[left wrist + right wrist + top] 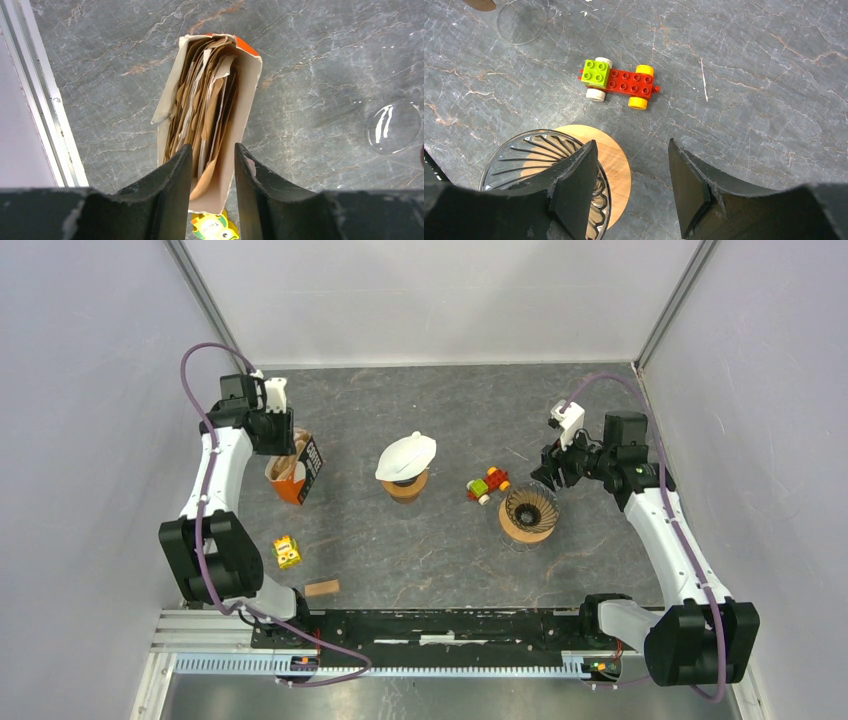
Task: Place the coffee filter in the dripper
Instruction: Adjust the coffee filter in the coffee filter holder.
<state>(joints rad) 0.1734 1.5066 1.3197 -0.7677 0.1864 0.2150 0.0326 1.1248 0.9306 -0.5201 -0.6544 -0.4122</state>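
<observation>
An orange box of brown coffee filters stands open at the left of the table. My left gripper hangs right above it. Its jaws are narrowed around the near end of the filter stack and the box's wall, with a sliver of gap still showing on the right. The glass dripper on its round wooden base sits at the right and holds no filter. My right gripper stands open beside it, with one finger over the dripper's rim and nothing between the fingers.
A second wooden-based stand with a white paper cone on top sits mid-table. A red and green toy car lies just beyond the dripper. A yellow toy cube and a small wooden block lie near the left arm's base.
</observation>
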